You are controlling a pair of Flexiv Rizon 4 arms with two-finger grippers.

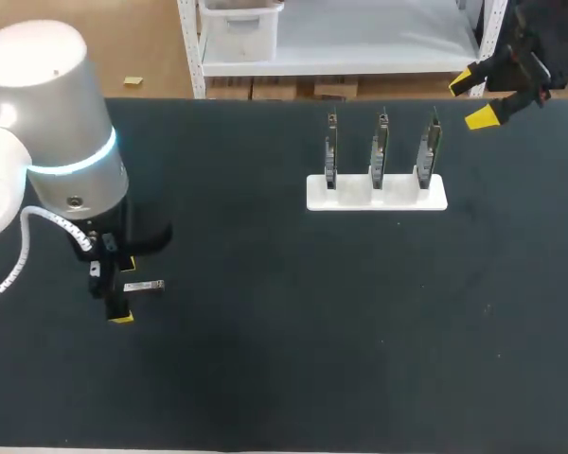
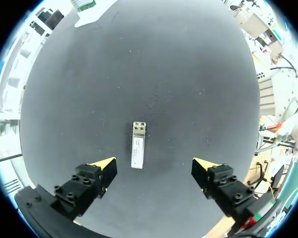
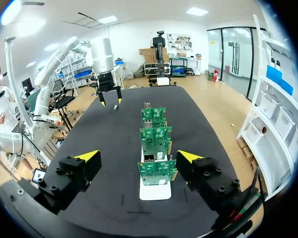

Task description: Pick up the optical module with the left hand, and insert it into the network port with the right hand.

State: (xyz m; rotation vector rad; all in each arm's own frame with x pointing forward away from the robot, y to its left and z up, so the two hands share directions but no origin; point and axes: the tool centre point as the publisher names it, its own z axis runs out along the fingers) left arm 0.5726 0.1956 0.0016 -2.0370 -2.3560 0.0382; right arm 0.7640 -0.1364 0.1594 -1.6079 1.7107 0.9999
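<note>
As the module (image 2: 138, 145) lies flat on the counter (image 1: 293, 359), the left gripper (image 2: 155, 165) hangs open over it
Its yellow tips stand wide apart and hold nothing, with the module between and slightly ahead of them, I think so they can close on its long sides. The right gripper (image 3: 138, 156), also wide open and empty, hangs near the white holder (image 1: 350, 194) with three upright boards (image 1: 379, 147). The counter is dark and matte

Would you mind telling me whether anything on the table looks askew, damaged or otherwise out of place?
Nothing stands out. The optical module lies flat on the table, untouched between the fingers of the open left gripper. The three circuit boards stand upright, side by side, in their white holder.
</note>
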